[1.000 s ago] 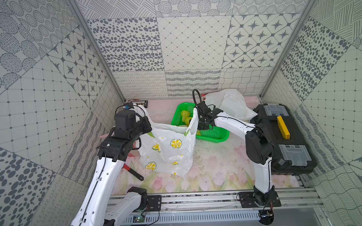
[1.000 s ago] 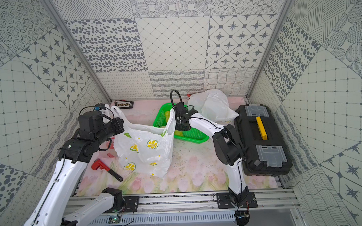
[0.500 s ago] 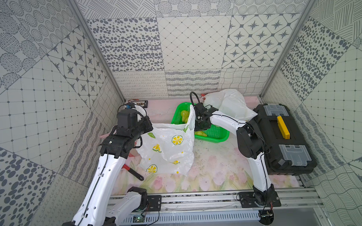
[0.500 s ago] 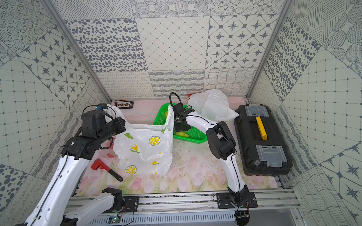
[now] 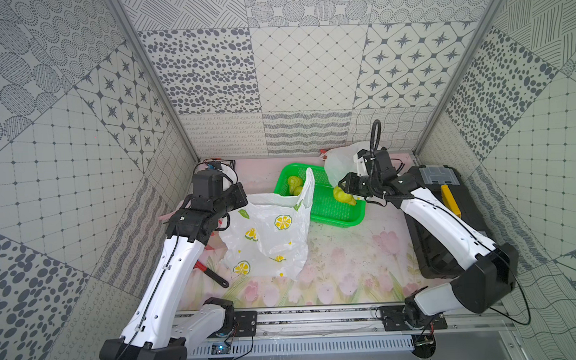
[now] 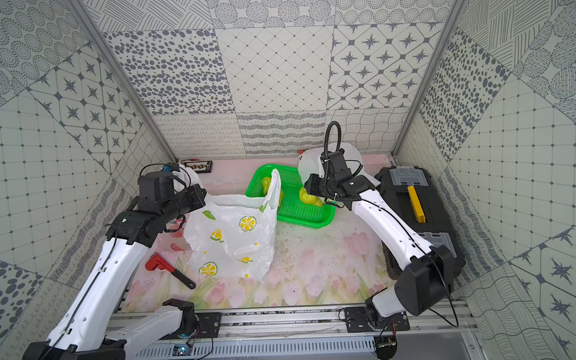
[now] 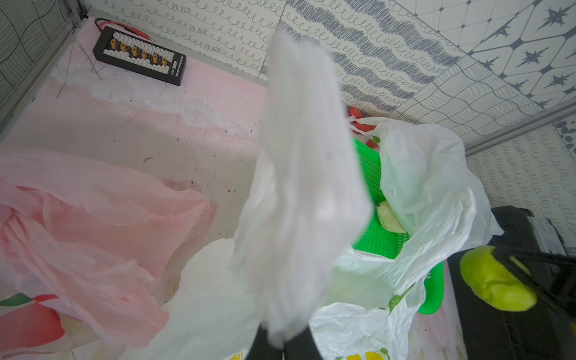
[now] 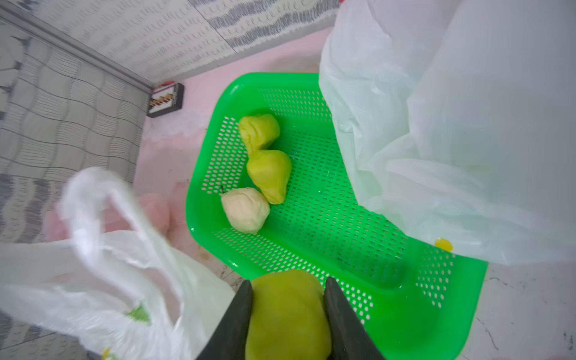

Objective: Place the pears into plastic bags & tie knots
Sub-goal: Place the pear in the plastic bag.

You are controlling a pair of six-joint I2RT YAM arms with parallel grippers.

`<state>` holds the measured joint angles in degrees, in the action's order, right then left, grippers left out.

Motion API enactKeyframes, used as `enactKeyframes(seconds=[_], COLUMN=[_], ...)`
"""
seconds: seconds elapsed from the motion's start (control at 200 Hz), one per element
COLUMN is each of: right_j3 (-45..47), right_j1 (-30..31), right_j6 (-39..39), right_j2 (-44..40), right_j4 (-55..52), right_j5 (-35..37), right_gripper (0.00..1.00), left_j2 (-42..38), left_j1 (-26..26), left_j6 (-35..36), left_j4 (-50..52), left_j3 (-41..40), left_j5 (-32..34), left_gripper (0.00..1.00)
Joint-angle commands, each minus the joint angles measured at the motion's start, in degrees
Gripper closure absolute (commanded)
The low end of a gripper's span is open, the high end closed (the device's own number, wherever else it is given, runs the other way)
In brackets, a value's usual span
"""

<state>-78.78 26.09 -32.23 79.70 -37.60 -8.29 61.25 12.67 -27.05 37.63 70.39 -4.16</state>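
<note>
Over the green perforated plastic basket (image 5: pixel 339 219), the right jaws grip a smooth green pear (image 8: pixel 286 314); the white lemon-print plastic bag (image 5: pixel 269 236) gapes just to their left, its handle pinched in the closed left jaws.

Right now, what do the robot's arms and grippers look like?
The left arm and right arm are glossy white tubes with chunky black joints and thin black cables. The right gripper has dark wedge-shaped fingers; a black hose loops above its wrist.
</note>
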Motion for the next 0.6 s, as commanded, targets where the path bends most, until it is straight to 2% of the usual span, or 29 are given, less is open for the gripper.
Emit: enactKeyframes(seconds=[0.0,0.13,0.29,0.455,0.595], right_j3=[-0.77,-5.38,-7.03,-10.73,-9.69], right_j1=[3.52,10.19,16.52,19.03,19.27], right_j6=[-3.89,-8.62,-15.84,-19.43,-21.78], right_j2=[-5.26,-3.64,5.73,16.16,21.57], right_j4=[1.53,6.76,23.35,35.1,39.97], right_j5=[-3.47,-5.68,-8.55,-8.72,-8.27], right_gripper=[0.74,0.74,0.77,0.76,0.78], left_j2=[1.36,2.34,2.94,2.93,2.56], left_j1=[-0.01,0.75,3.5,6.33,7.19], left_j6=[-0.84,-2.43,-1.64,-0.95,-0.77], left_j4=[-3.93,-5.22,-4.14,-2.37,-2.05], left_j3=[1.28,2.39,5.59,7.56,7.33], left_j5=[-5.92,-8.93,-9.9,-10.07,-10.25], left_gripper=[1.0,1.0,1.0,1.0,1.0])
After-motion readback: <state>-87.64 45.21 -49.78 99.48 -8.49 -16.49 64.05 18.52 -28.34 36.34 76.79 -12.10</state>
